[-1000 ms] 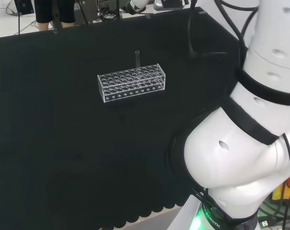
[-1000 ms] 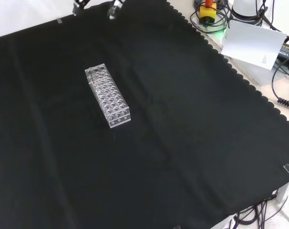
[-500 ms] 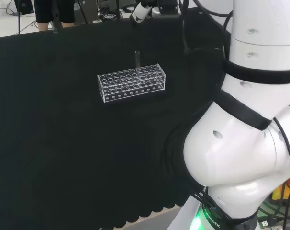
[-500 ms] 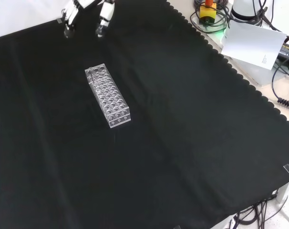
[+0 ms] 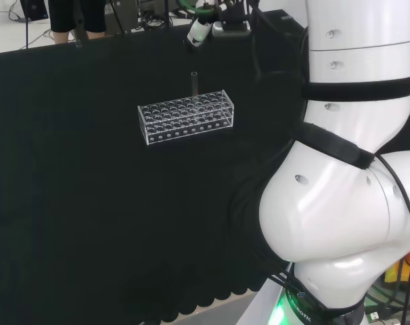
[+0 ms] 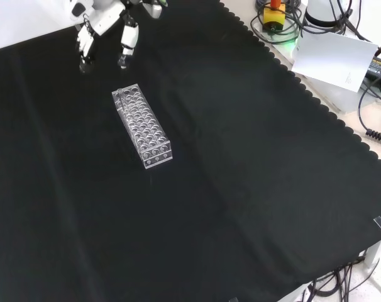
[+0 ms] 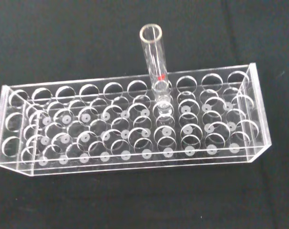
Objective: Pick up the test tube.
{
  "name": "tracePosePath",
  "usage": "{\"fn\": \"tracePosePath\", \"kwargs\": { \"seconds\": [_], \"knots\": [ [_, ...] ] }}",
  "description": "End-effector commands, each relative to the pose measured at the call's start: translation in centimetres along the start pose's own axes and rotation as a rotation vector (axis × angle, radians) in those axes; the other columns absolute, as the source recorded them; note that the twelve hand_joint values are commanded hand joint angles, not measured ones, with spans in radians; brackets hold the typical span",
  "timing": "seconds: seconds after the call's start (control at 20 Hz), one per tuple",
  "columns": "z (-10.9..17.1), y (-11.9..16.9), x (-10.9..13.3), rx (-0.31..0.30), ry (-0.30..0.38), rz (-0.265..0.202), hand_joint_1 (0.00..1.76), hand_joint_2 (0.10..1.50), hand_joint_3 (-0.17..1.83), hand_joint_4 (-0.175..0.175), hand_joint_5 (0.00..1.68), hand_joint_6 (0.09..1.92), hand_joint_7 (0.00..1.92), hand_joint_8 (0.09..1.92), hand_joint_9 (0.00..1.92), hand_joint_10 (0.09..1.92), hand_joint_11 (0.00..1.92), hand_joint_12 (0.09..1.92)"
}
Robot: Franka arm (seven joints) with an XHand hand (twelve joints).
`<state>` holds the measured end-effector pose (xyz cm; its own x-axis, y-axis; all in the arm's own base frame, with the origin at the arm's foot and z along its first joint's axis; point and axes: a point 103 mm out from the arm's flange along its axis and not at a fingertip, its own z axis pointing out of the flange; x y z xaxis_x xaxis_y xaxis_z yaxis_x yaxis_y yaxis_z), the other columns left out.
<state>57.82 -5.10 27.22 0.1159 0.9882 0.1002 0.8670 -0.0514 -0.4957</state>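
Overhead, the hand hangs beyond the rack.
Fingers spread, pointing down, holding nothing; test tube upright in the rack.

Desk: a broad desk under black cloth, its scalloped hem showing along the right edge in the front view.
On the desk: one clear plastic test tube rack, a long box with rows of round holes, lying flat on the cloth.
Rack position: left of centre in the front view.
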Motion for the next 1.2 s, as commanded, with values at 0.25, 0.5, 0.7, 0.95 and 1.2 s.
{"fn": "tracePosePath", "kwargs": {
  "seconds": [0.25, 0.5, 0.7, 0.95, 1.2],
  "knots": [
    [4.2, 2.4, 0.0, 0.079, -0.012, 0.012, 0.80, 1.09, -0.17, -0.112, 0.38, 0.10, 0.34, 0.90, 0.34, 0.91, 0.20, 1.55],
    [6.0, 3.2, 0.2, 0.111, -0.016, 0.010, 0.81, 1.10, -0.17, -0.112, 0.38, 0.10, 0.34, 0.89, 0.35, 0.91, 0.20, 1.54],
    [6.4, 3.2, 0.2, 0.123, -0.010, 0.000, 0.82, 1.09, -0.17, -0.113, 0.38, 0.10, 0.34, 0.89, 0.35, 0.91, 0.20, 1.54],
    [7.3, 3.3, 0.4, 0.127, -0.029, 0.005, 0.85, 1.09, -0.17, -0.112, 0.39, 0.11, 0.37, 0.91, 0.35, 0.90, 0.20, 1.54],
    [8.2, 3.4, 0.6, 0.130, -0.032, 0.002, 0.90, 1.08, -0.17, -0.115, 0.41, 0.14, 0.47, 0.90, 0.40, 0.89, 0.22, 1.53]
  ]
}}
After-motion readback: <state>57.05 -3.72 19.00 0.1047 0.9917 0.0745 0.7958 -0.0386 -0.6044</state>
